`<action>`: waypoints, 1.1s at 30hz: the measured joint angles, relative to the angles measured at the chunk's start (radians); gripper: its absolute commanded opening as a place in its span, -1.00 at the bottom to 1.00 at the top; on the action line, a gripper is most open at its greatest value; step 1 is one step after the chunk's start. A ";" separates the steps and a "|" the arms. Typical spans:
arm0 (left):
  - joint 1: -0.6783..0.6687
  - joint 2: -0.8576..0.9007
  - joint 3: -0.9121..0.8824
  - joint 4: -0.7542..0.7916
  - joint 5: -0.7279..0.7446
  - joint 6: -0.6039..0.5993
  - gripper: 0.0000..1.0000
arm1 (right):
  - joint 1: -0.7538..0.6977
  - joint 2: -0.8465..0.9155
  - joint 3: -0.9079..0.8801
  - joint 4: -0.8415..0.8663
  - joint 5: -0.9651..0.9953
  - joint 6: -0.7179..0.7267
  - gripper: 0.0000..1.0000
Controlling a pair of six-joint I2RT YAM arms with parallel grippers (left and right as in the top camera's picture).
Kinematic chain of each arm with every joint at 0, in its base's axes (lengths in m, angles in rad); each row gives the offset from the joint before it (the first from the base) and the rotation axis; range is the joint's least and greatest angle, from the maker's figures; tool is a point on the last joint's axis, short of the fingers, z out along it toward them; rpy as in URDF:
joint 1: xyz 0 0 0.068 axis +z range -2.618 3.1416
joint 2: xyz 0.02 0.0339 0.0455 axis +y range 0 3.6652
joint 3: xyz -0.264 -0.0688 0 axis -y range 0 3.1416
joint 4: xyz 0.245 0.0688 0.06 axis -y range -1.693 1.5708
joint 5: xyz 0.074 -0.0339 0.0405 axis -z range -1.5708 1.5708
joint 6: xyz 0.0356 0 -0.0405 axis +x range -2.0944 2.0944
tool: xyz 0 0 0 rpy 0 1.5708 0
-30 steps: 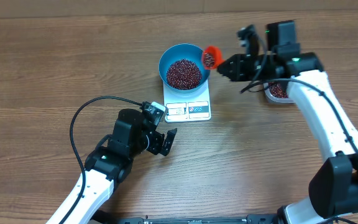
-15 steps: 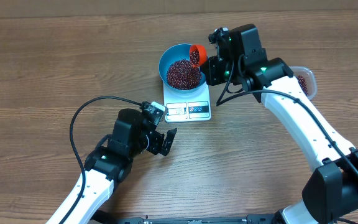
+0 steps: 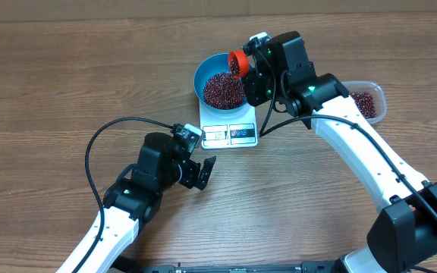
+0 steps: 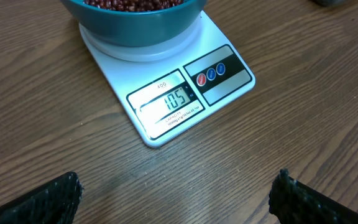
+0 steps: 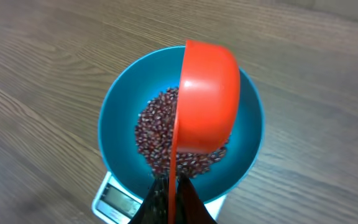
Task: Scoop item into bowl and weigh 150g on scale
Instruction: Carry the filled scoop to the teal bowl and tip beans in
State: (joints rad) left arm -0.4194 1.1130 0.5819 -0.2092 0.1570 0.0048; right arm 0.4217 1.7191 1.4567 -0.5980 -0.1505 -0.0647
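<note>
The blue bowl (image 3: 200,76) stands on the white scale (image 3: 230,134) and holds a heap of dark red-brown beans (image 3: 222,89). My right gripper (image 3: 252,73) is shut on the thin handle of an orange scoop (image 3: 238,63), which hangs tipped on its side over the bowl's far right rim. In the right wrist view the scoop (image 5: 207,99) covers part of the beans (image 5: 157,134), with the fingers (image 5: 188,199) pinching its handle. My left gripper (image 3: 202,173) rests open in front of the scale (image 4: 185,93), whose display reads 105, with nothing between its fingers (image 4: 64,193).
A clear plastic tub (image 3: 366,102) with more beans stands to the right of the scale, beyond the right arm. The left arm's black cable loops over the table at the left. Bare wooden table lies all around.
The right arm has swung left from beside the tub, carrying the scoop over the bowl and tipping it onto its side. The left arm has not moved.
</note>
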 measured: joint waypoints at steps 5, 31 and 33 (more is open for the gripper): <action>0.000 0.000 0.000 0.000 0.000 0.000 0.99 | 0.013 0.000 0.000 0.004 0.010 -0.105 -0.93; 0.000 0.000 0.000 0.000 0.000 0.000 0.99 | 0.080 0.000 0.000 0.022 0.164 -0.254 -0.93; 0.000 0.000 0.000 0.000 0.000 0.000 0.99 | 0.069 0.000 0.000 0.021 0.121 -0.238 -0.93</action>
State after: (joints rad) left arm -0.4194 1.1133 0.5819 -0.2092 0.1570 0.0048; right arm 0.4911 1.7195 1.4567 -0.5770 -0.0299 -0.3027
